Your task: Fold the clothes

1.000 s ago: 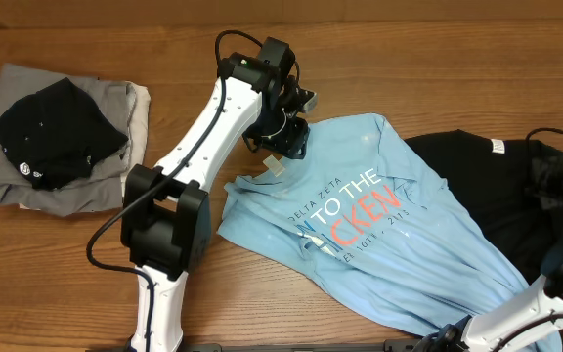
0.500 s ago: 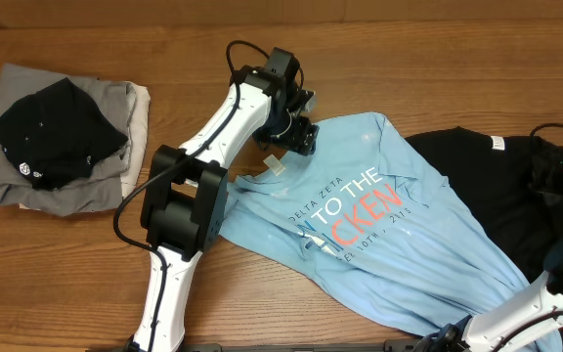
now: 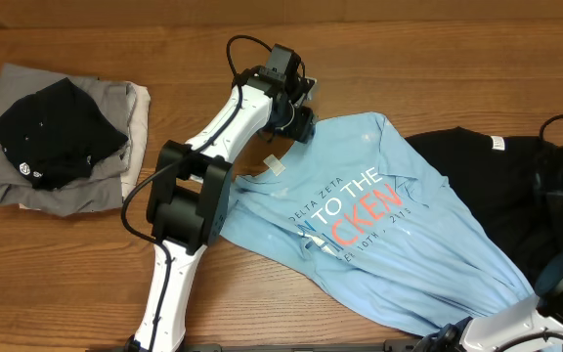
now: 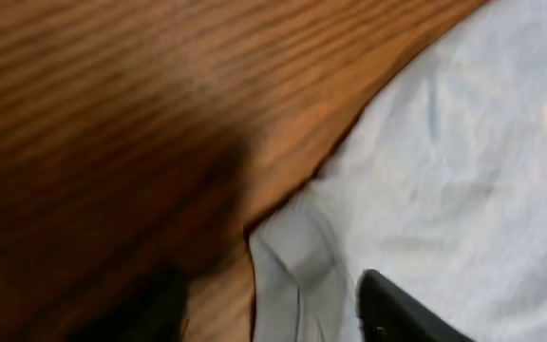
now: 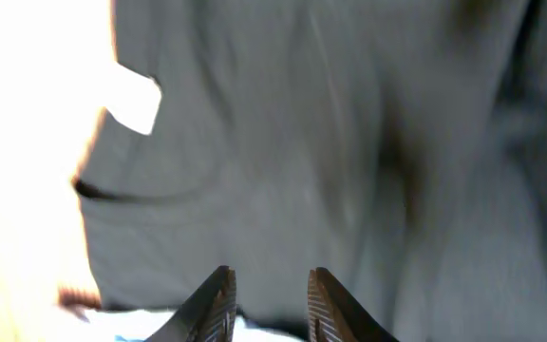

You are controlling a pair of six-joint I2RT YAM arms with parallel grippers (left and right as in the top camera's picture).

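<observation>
The wooden table [image 3: 438, 59] was a warm brown, its grain running straight from 9 o'clock to 3 o'clock. Bare wood showed all along the 12 o'clock side and again toward 7 o'clock. Seen close from the left wrist, the table [image 4: 112, 114] looked blurred, with a dark shadow lying across it.

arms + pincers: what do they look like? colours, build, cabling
Left arm: white links, black joint housings, black cable looping at the wrist. Right arm: same white-and-black build, mostly out of frame. Right pincer: dark ribbed fingertips.
</observation>
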